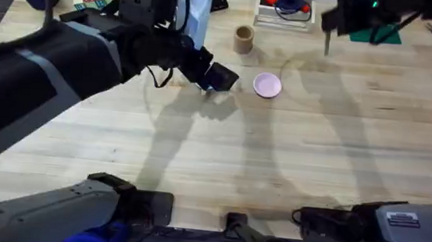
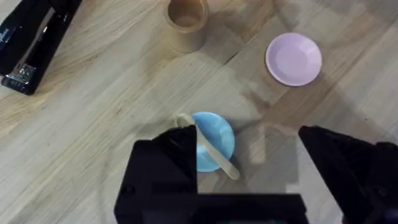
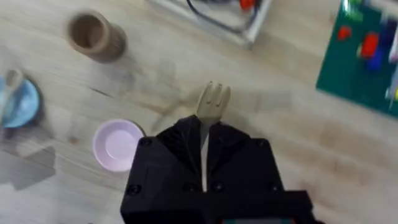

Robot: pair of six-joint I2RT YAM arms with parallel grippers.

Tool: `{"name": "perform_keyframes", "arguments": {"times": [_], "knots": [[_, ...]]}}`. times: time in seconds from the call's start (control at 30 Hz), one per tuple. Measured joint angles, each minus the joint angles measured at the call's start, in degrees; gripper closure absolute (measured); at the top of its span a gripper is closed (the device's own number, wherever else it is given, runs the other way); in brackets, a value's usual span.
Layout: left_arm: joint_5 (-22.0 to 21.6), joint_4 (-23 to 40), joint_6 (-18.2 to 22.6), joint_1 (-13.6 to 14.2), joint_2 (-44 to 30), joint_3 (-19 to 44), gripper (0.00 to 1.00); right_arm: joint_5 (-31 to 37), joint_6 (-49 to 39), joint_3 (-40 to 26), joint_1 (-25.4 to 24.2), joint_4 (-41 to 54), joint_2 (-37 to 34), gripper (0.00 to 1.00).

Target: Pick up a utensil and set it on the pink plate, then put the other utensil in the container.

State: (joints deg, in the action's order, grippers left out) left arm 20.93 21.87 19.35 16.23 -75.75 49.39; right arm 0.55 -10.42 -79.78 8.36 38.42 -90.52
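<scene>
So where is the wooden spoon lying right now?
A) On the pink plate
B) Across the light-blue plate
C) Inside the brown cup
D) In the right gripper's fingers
B. The left wrist view shows the wooden spoon lying across the light-blue plate; the pink plate is bare, and the right gripper holds the fork.

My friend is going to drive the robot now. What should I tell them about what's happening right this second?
Left gripper: open, hanging over the light-blue plate, holding nothing.
Right gripper: shut on the wooden fork, held up above the table.
Wooden spoon: lying across the light-blue plate.
Pink plate: empty, near the middle of the table.
Tan container: upright and empty, just beyond the pink plate.
Done: the fork is picked up.
Left: move the spoon onto the pink plate, and drop the fork into the container.
</scene>
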Motion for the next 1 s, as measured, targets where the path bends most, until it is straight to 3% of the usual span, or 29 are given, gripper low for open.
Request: {"name": "perform_keyframes", "arguments": {"times": [0.37,0.77,1.0], "knots": [[0.0,0.2,0.0,0.0,0.0,0.0,0.008,-18.2,-8.3,-1.0,-0.7,-10.3,1.0,0.97],[0.0,0.2,0.0,0.0,0.0,0.0,0.007,-44.2,-19.2,-1.0,-9.5,-12.8,1.0,0.97],[0.0,0.2,0.0,0.0,0.0,0.0,0.008,-56.6,-25.7,-1.0,-11.5,-14.4,-0.4,0.97]]}}
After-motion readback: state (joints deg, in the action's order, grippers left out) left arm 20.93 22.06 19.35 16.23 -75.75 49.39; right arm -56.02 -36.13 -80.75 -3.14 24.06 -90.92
